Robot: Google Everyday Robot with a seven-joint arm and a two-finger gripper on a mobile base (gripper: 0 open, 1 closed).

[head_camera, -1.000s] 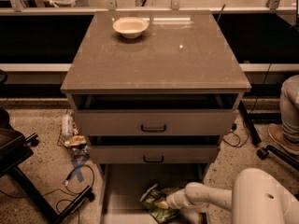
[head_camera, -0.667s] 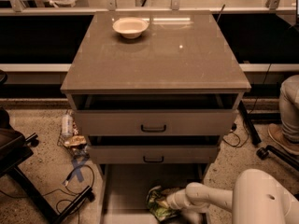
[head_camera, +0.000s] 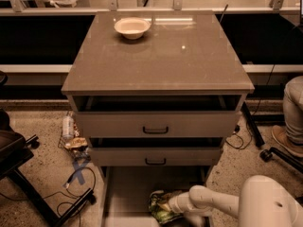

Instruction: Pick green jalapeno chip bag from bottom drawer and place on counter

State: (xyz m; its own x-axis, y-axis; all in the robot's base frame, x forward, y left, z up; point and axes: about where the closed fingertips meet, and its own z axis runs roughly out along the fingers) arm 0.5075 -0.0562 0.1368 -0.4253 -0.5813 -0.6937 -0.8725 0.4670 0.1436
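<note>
The green jalapeno chip bag (head_camera: 160, 206) lies crumpled on the floor of the open bottom drawer (head_camera: 127, 193), near its front. My white arm reaches in from the lower right, and my gripper (head_camera: 173, 205) is at the bag's right side, touching it. The counter (head_camera: 180, 60) is the glossy grey-brown top of the cabinet above.
A white bowl (head_camera: 132, 27) stands at the back left of the counter. Two drawers with black handles (head_camera: 155, 130) stand slightly open above the bottom one. Bottles and cables (head_camera: 72, 141) lie on the floor at left, by a black chair base (head_camera: 28, 188). A person's leg (head_camera: 292, 117) is at right.
The bag has shifted a little to the right and toward the drawer's front, with my gripper still against it. The arm has barely moved.
</note>
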